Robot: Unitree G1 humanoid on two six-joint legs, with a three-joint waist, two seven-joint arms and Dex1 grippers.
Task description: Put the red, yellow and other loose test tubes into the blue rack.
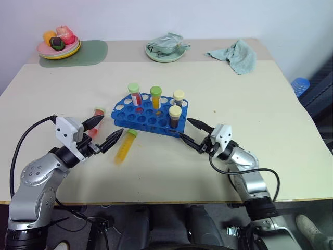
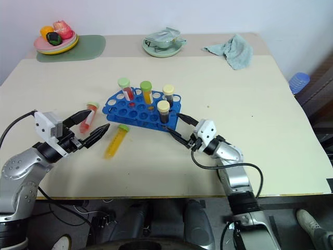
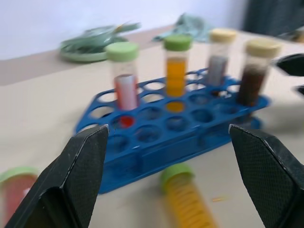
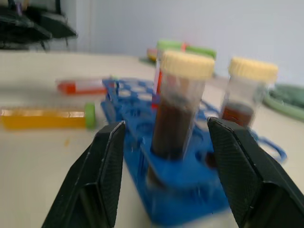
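Stereo head view of the bench [image 1: 270, 104], with the blue rack [image 1: 148, 114] taken as landmark; items listed from left to right.

Far behind and to the left of the rack, a plate of toy food [image 1: 58, 44] sits on a green mat [image 1: 88, 52]. Near the front edge, left of the rack, the left gripper [image 1: 108, 131] is held level with its jaws wide apart and nothing between them; in the left wrist view its two fingers [image 3: 78, 175] frame the rack. The red tube [image 1: 96, 121] lies on the bench just left of the rack, partly behind the upper finger of that gripper. The yellow tube [image 1: 125, 146], green-capped, lies on its side just in front of the rack's left end, close to the lower finger.

The rack holds four upright tubes: a green-capped tube with red contents [image 1: 135, 95], a green-capped orange tube [image 1: 156, 97], a cream-capped tube [image 1: 178, 97] at the rear right, and a cream-capped dark tube [image 1: 175, 117] at the front right corner.

Just right of the rack, the right gripper [image 1: 193, 134] points toward that corner, jaws apart and empty; in the right wrist view the dark tube stands between and beyond its fingers [image 4: 102, 175].

Behind the rack lie a green dish [image 1: 165, 51] and, farther right, a crumpled cloth [image 1: 237, 54].
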